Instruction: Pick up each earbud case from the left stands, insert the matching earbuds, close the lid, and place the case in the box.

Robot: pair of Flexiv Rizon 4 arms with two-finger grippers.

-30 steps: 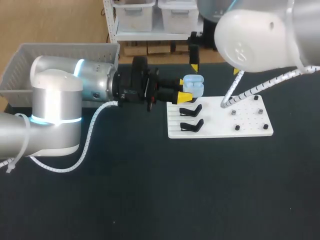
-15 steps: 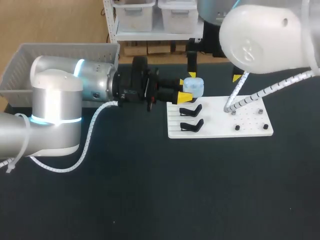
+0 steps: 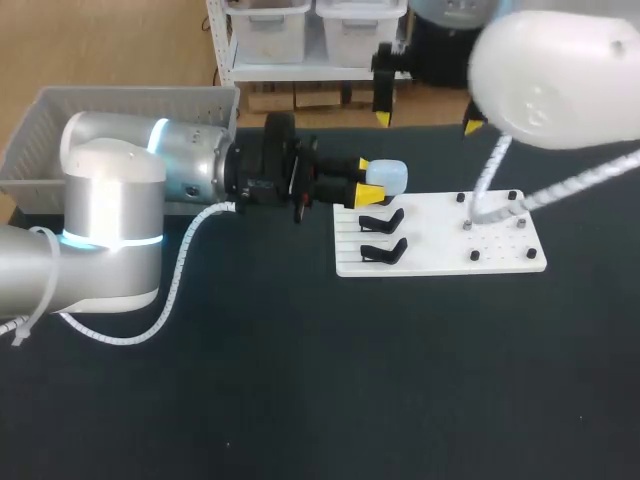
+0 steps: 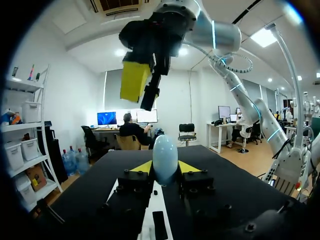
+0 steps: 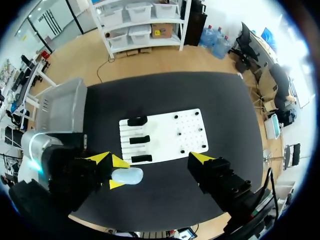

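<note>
The grey box (image 3: 120,100) is sitting at the table's (image 3: 300,400) far left edge. Just off the white board's (image 3: 440,235) far left corner, near the black stands (image 3: 382,221), the left gripper (image 3: 372,180) is pinching the pale blue earbud case (image 3: 390,176), its lid closed. Over the table's far edge, the right gripper (image 3: 425,122) is hanging with fingers spread wide.

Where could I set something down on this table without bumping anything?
The widest bare patch is the black table between the white board and the near edge; a narrower strip lies past the board's right end. It is crowded at the board's left end: black stands there, and the left gripper holding the earbud case beside them.
</note>
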